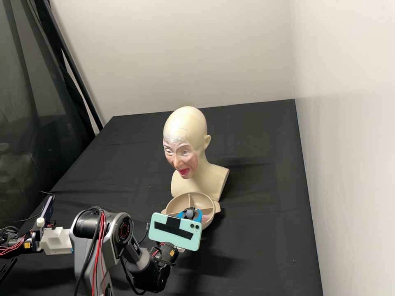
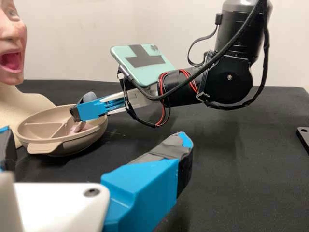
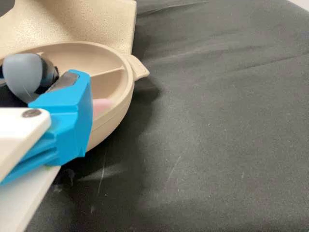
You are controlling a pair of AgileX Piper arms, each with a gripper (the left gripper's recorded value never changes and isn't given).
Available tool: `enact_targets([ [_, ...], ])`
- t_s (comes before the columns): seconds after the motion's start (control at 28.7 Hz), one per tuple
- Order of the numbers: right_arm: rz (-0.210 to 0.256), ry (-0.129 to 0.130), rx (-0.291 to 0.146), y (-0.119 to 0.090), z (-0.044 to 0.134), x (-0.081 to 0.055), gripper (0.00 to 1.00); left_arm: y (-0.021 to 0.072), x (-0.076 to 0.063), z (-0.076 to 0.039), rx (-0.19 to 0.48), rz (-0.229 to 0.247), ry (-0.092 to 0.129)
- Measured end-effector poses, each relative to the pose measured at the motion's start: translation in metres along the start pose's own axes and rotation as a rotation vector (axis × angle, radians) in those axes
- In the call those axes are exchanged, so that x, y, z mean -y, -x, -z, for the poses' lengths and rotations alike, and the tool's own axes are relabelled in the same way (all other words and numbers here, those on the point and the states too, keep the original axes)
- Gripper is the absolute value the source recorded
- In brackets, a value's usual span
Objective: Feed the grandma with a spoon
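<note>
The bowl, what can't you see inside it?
- High view: the phone and the right gripper cover the bowl's near half.
- Left wrist view: the bowl's own rim hides most of its floor.
- Right wrist view: the gripper covers much of the bowl; the pink piece is half hidden.

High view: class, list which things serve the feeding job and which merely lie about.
Job: mannequin head, divided bowl, grey-handled spoon, right gripper holding it.
Fixed to the right arm, not lying about: mint phone, red cables.
</note>
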Motion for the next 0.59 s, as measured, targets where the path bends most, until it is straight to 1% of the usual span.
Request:
enact_targets([
  [0.14, 0.003, -0.001, 0.003, 0.001, 0.003, -0.002, 0.0, -0.0004, 0.001, 0.0, -0.001, 0.005, 0.0],
  [0.24, 0.009, -0.007, 0.002, 0.003, 0.007, -0.004, 0.0, -0.0005, 0.002, 0.0, -0.001, 0.007, 0.0],
  [0.35, -0.004, -0.023, -0.023, 0.005, 0.014, -0.008, 0.0, -0.0005, 0.002, 0.0, -0.001, 0.007, 0.0],
  [0.49, -0.022, -0.027, -0.05, 0.008, 0.021, -0.013, 0.0, -0.0005, 0.002, 0.0, -0.001, 0.007, 0.0],
  [0.59, -0.038, -0.04, -0.071, 0.01, 0.027, -0.018, 0.0, -0.0005, 0.002, 0.0, -0.001, 0.007, 0.0],
])
